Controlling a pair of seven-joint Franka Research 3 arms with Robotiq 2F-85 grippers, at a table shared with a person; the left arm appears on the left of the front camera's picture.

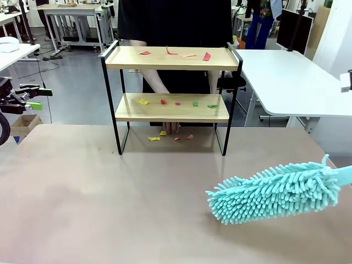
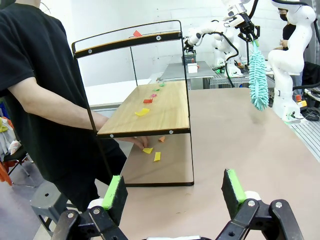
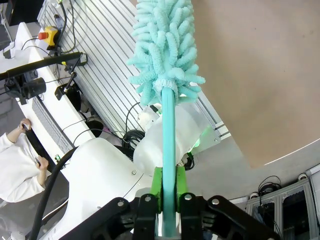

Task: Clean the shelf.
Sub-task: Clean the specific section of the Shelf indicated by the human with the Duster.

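**Front view.** Two-tier shelf (image 1: pixel 171 65) standing upright toward the far side of the brown surface (image 1: pixel 99 198), directly in front of a person (image 1: pixel 176 22) in a black top. Small coloured scraps (image 1: pixel 177 103) lie on the upper board (image 1: pixel 126 58), on the lower board (image 1: pixel 132 110) and on the surface beneath the shelf; their material cannot be made out. The person's hand (image 1: pixel 171 127) rests on the surface behind the lower board, which hides all but the fingertips. A teal fluffy duster (image 1: pixel 275 190) hangs over the near right part of the surface, well apart from the shelf, head pointing left; its handle is cut off by the right picture edge. The left pincer (image 1: pixel 27 100) sits at the left edge, partly cut off.

**Right wrist view.** Right pincer (image 3: pixel 168 186) clenched on the duster's handle, one green pad on either side; the handle's lower end shows between the fingers.

**Left wrist view.** Left pincer released, pads wide apart with nothing between them, facing one end of the shelf
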